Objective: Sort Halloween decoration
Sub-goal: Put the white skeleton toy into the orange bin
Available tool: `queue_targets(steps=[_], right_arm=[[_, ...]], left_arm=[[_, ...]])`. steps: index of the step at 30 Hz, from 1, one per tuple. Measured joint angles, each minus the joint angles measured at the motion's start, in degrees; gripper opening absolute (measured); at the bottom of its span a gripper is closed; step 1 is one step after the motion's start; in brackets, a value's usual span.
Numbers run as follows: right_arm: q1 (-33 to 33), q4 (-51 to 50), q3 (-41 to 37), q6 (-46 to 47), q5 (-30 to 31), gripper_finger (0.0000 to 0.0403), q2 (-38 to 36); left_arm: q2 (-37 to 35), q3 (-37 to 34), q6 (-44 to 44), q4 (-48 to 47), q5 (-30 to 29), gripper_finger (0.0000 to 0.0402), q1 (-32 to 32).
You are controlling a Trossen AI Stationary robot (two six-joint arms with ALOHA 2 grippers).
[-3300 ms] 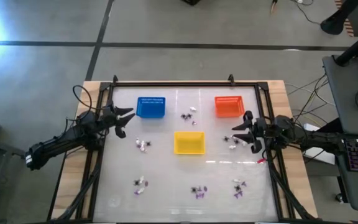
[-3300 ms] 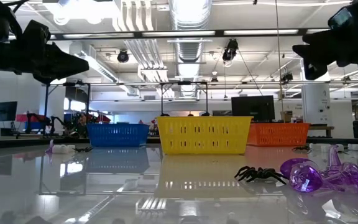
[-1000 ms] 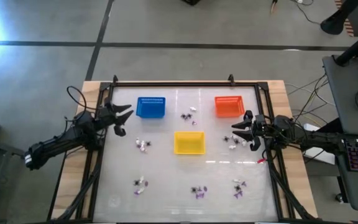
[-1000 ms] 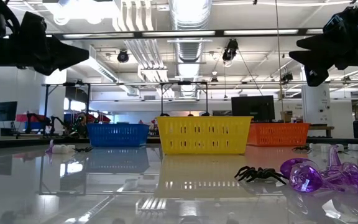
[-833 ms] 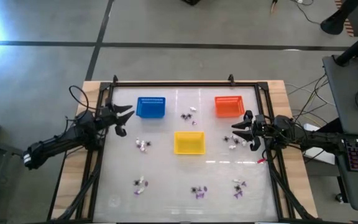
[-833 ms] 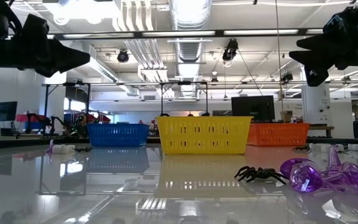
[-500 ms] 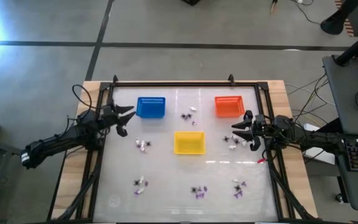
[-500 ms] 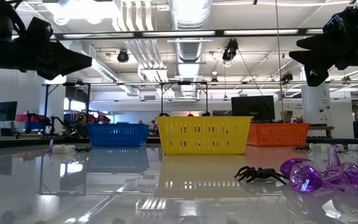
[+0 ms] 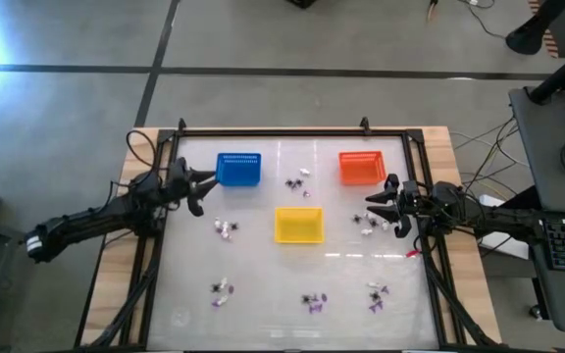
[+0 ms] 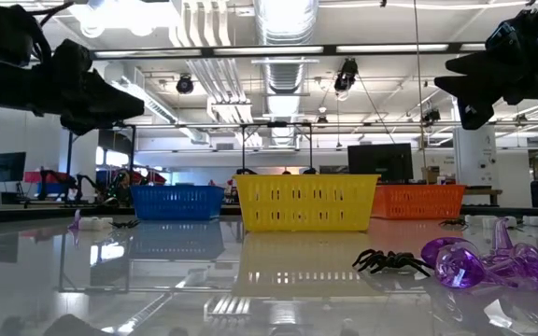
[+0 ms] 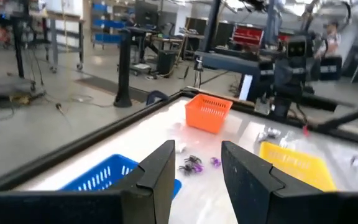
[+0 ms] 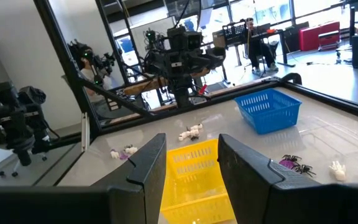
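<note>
Above the table's left edge, left gripper spread, empty: descend squarely over one trinket cluster, pinch one piece.

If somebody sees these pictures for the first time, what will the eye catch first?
Three bright baskets stand out: the blue basket far left, the orange basket far right, the yellow basket in the middle. Small heaps of trinkets lie scattered around them. The left gripper and right gripper hover open at the sides.
</note>
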Motion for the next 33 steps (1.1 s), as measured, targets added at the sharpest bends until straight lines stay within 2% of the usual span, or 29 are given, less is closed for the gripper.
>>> queue_targets(steps=[3,17,23,33], right_arm=[[0.00,0.00,0.00,0.00,0.00,0.0137,0.00],[-0.02,0.02,-0.02,0.00,-0.07,0.0137,0.00],[-0.01,0.05,-0.02,-0.01,-0.07,0.0137,0.00],[0.00,0.22,-0.02,0.02,-0.17,0.0137,0.00]], left_arm=[[0.82,1.68,-4.15,0.45,-0.25,0.0114,0.02],[6.74,9.46,-9.37,0.42,-1.24,0.0114,0.02],[9.78,11.94,-18.37,0.41,-1.57,0.0114,0.02],[14.51,15.24,-24.52,0.37,-2.16,0.0114,0.02]])
